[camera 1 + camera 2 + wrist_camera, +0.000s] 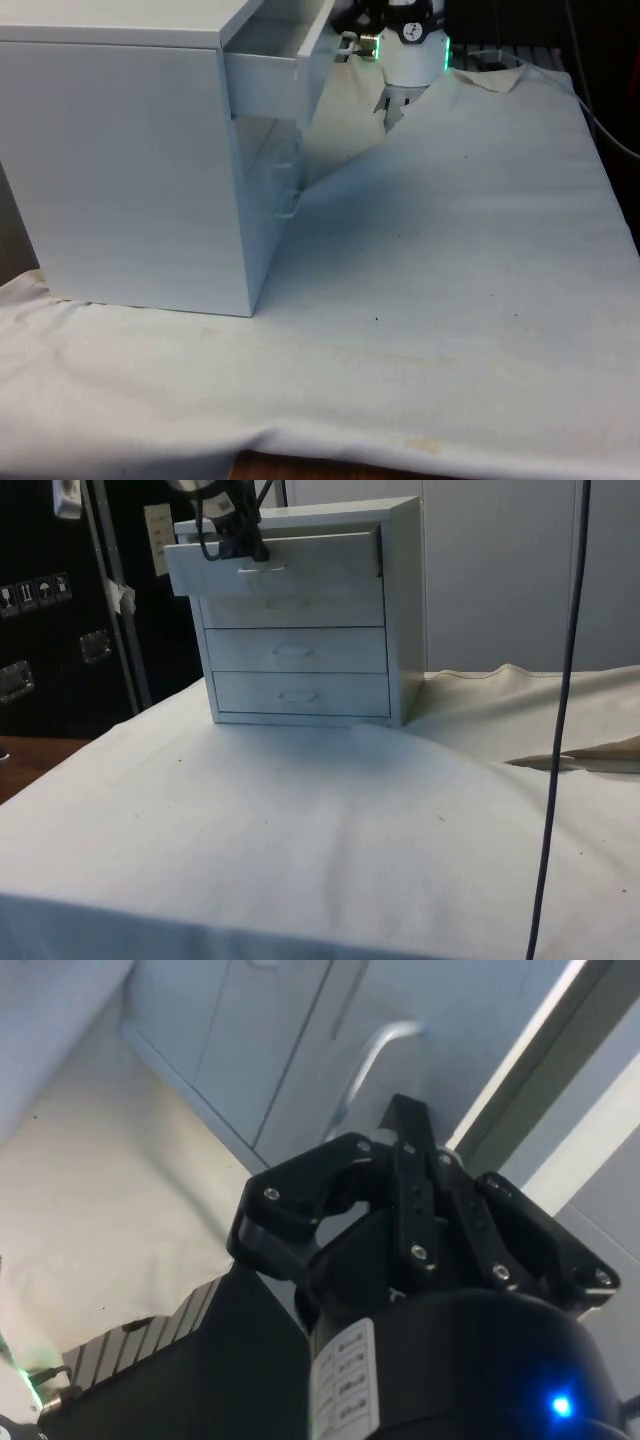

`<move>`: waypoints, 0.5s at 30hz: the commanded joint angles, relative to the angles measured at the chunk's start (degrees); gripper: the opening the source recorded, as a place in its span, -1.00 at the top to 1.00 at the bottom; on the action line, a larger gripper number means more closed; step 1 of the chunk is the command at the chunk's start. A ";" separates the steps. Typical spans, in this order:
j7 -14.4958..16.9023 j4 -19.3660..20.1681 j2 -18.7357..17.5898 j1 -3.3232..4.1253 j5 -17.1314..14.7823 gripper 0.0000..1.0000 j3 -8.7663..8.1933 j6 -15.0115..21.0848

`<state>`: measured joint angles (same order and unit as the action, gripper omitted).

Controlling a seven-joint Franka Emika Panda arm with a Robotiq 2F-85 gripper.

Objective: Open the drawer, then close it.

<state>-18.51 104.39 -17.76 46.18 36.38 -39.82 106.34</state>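
Note:
A white chest of drawers (130,170) stands on the cloth at the front view's left. Its top drawer (300,565) is pulled partway out, and the lower drawers (295,650) sit flush. My black gripper (245,548) is at the front of the top drawer, just above its thin metal handle (260,570). In the wrist view the two fingers (405,1120) are pressed together with nothing between them, close to a drawer front, and a curved handle (372,1055) shows just beyond the tips. The gripper (345,42) also shows beside the drawer's front panel in the front view.
The white cloth (450,280) covers the table, rumpled and raised at the far end near the robot's base (410,60). A black cable (560,720) hangs down in the side view's right part.

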 commanded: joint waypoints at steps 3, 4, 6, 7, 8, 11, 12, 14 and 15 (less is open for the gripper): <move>0.97 0.40 0.46 -0.40 0.46 1.00 -0.74 0.92; 1.15 0.40 0.46 -0.40 0.46 1.00 -0.92 0.92; 1.66 0.46 0.46 -0.52 0.46 1.00 -1.49 1.20; 1.78 0.52 0.40 -0.57 0.40 1.00 -1.66 1.32; 1.95 0.57 0.40 -0.63 0.46 1.00 -1.89 1.49; 2.29 0.63 0.40 -0.74 0.40 1.00 -2.29 1.78; 2.46 0.63 0.40 -0.80 0.40 1.00 -2.46 1.89; 2.98 0.74 0.40 -1.03 0.34 1.00 -3.04 2.41; 2.98 0.74 0.40 -1.03 0.34 1.00 -3.04 2.41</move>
<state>-15.70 104.74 -17.70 45.32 36.38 -42.91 108.23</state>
